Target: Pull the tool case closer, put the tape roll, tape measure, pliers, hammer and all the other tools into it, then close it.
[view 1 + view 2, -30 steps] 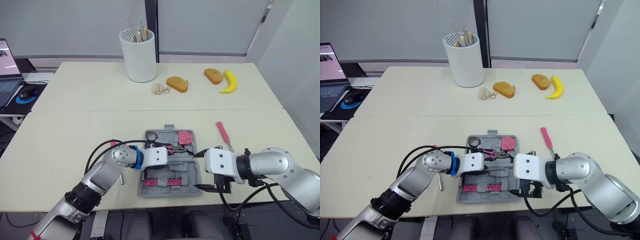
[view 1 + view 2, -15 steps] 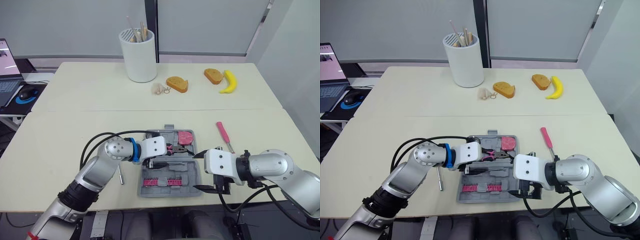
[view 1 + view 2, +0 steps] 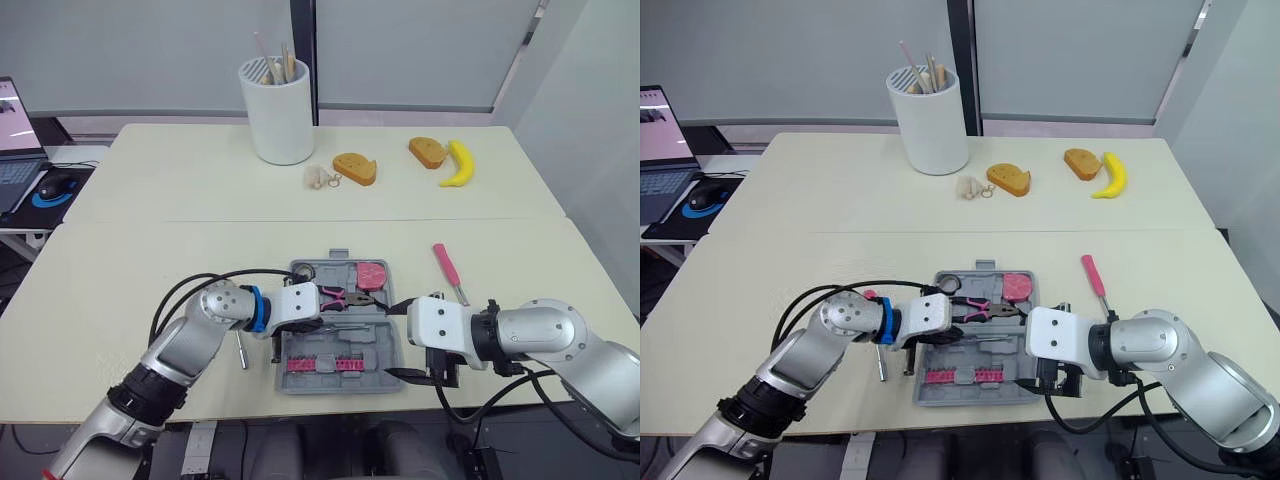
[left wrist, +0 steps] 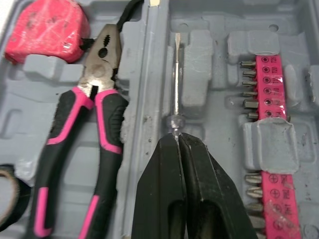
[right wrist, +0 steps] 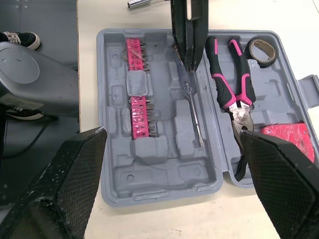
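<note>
The grey tool case [image 3: 392,352] lies open at the table's front. In it are the tape roll [image 3: 303,271], pink tape measure [image 3: 371,273], pink-handled pliers [image 4: 94,129], a screwdriver [image 4: 175,84] in its slot and pink bit strips [image 5: 135,55]. My left gripper [image 4: 178,137] is shut, with its tips over the screwdriver's clear handle end; I cannot tell whether they touch it. My right gripper [image 3: 402,340] stands wide open at the case's right edge, fingers [image 5: 65,184] spread and holding nothing. A pink-handled tool [image 3: 446,269] lies right of the case, and another left of it.
At the back stand a white holder [image 3: 278,110] with utensils, two bread pieces [image 3: 354,167] [image 3: 428,151], a banana [image 3: 459,163] and a small keyring [image 3: 318,178]. A laptop [image 3: 15,150] sits on a side desk, far left.
My left gripper has drawn back to the left along the screwdriver and closed fully. The right gripper and the case have not moved.
</note>
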Tool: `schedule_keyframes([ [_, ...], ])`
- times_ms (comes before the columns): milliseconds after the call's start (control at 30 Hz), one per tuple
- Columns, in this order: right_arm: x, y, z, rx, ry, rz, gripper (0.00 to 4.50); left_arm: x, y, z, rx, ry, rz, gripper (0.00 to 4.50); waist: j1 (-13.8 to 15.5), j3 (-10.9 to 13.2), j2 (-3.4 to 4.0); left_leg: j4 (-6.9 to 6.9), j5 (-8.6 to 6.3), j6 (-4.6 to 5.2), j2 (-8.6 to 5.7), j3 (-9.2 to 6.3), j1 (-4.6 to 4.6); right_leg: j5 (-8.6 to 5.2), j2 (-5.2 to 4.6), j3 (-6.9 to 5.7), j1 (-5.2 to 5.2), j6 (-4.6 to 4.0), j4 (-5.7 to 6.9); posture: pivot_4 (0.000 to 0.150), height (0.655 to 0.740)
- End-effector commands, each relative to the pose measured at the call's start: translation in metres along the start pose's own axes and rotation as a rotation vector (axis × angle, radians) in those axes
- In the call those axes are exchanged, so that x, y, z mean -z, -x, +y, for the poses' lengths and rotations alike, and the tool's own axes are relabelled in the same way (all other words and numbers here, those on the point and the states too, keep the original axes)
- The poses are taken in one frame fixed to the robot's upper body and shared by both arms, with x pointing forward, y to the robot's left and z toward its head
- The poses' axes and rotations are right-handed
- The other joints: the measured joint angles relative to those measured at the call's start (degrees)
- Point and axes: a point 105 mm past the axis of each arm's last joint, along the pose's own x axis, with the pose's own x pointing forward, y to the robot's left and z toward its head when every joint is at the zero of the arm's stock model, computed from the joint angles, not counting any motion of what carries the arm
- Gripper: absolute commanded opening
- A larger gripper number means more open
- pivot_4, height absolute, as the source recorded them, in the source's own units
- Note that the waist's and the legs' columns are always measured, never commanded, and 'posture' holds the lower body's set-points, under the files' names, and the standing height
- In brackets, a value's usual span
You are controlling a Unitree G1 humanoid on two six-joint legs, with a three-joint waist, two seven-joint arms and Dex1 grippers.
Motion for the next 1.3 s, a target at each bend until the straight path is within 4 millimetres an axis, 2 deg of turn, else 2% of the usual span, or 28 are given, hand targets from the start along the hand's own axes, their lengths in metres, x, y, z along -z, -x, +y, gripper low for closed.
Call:
schedule_keyframes([
  [33,-0.007,0.004,-0.002,0.026,0.030,-0.020,4.50,0.000,-0.006,-0.001,-0.008,-0.037,0.003,0.03,0.0,0.0,0.00,0.00,0.00,0.00,0.00,0.00,0.00,0.00,0.00,0.00,0.00,0.00,0.00,0.150,0.7400],
  [167,-0.007,0.004,-0.002,0.024,0.031,-0.021,4.50,0.011,-0.014,0.000,-0.035,-0.006,0.036,0.03,0.0,0.0,0.03,0.01,0.00,0.00,0.00,0.01,0.00,0.00,-0.01,0.01,0.01,0.00,0.01,0.150,0.7400],
  [333,-0.007,0.005,-0.002,0.022,0.033,-0.019,4.50,0.020,-0.016,-0.009,-0.006,-0.020,0.061,0.03,0.0,-0.1,0.06,0.02,0.00,0.00,0.00,0.03,0.06,0.00,-0.01,0.03,0.02,0.00,0.08,0.150,0.7400],
  [467,-0.008,0.006,-0.003,0.030,0.036,-0.022,4.50,0.011,-0.010,-0.001,-0.050,0.004,0.005,0.03,0.0,-0.1,0.06,0.02,0.00,0.00,0.00,0.05,0.17,0.00,0.00,0.06,0.02,0.00,0.25,0.150,0.7400],
  [600,-0.009,0.009,-0.008,0.059,0.028,-0.036,4.50,-0.007,0.014,0.019,-0.139,0.032,-0.107,0.03,-0.1,-0.1,0.06,0.02,0.00,0.00,0.00,0.06,0.19,0.00,0.03,0.07,0.01,0.00,0.32,0.150,0.7400],
  [700,-0.011,0.014,-0.016,0.106,0.016,-0.059,4.50,-0.019,0.044,0.034,-0.205,0.086,-0.214,0.03,-0.1,-0.1,0.05,0.02,0.00,0.00,0.02,0.03,0.18,-0.01,0.03,0.05,0.01,-0.01,0.33,0.150,0.7400],
  [767,-0.012,0.020,-0.025,0.162,-0.002,-0.082,4.50,-0.019,0.073,0.041,-0.245,0.131,-0.278,0.03,-0.2,-0.1,0.05,0.02,0.00,0.00,0.06,0.04,0.17,-0.01,0.02,0.05,0.01,-0.01,0.33,0.150,0.7400],
  [833,-0.011,0.030,-0.035,0.236,-0.021,-0.100,4.50,-0.009,0.099,0.046,-0.303,0.177,-0.311,0.03,-0.2,-0.1,0.05,0.02,0.00,0.00,0.07,0.05,0.18,0.00,0.01,0.06,0.00,-0.01,0.34,0.150,0.7400],
  [867,-0.006,0.039,-0.042,0.297,-0.031,-0.094,4.50,0.004,0.117,0.048,-0.353,0.193,-0.298,0.03,-0.2,-0.1,0.06,0.00,0.00,0.00,0.07,0.05,0.21,-0.01,0.00,0.06,0.01,-0.01,0.34,0.150,0.7400],
  [933,0.004,0.053,-0.051,0.386,-0.031,-0.074,4.50,0.021,0.138,0.048,-0.428,0.210,-0.280,0.03,-0.3,-0.1,0.06,-0.01,0.00,0.00,0.10,0.08,0.23,-0.01,-0.06,0.08,0.01,-0.02,0.33,0.150,0.7400],
  [1000,0.020,0.067,-0.057,0.466,-0.047,-0.034,4.50,0.041,0.159,0.049,-0.532,0.256,-0.256,0.03,-0.1,-0.1,0.06,-0.04,0.00,0.00,0.10,0.10,0.26,-0.02,-0.37,0.06,0.02,-0.03,0.32,0.150,0.7400],
  [1100,0.051,0.089,-0.058,0.558,-0.118,0.039,4.50,0.078,0.187,0.032,-0.572,0.375,-0.200,0.03,0.0,-0.1,0.04,-0.04,0.00,0.00,0.03,0.15,0.26,-0.03,-0.53,0.05,0.06,-0.02,0.29,0.150,0.7400],
  [1200,0.077,0.104,-0.050,0.586,-0.210,0.088,4.50,0.102,0.203,0.013,-0.575,0.470,-0.170,0.60,0.0,-0.1,0.04,-0.04,0.00,-0.01,0.01,0.19,0.27,-0.03,-0.59,0.05,0.08,-0.01,0.26,0.150,0.7400],
  [1300,0.105,0.120,-0.041,0.616,-0.299,0.144,4.50,0.128,0.209,-0.017,-0.563,0.542,-0.109,1.55,0.0,-0.1,0.05,-0.07,0.00,-0.01,0.03,0.21,0.31,-0.03,-0.60,0.06,0.09,-0.01,0.27,0.150,0.7400],
])
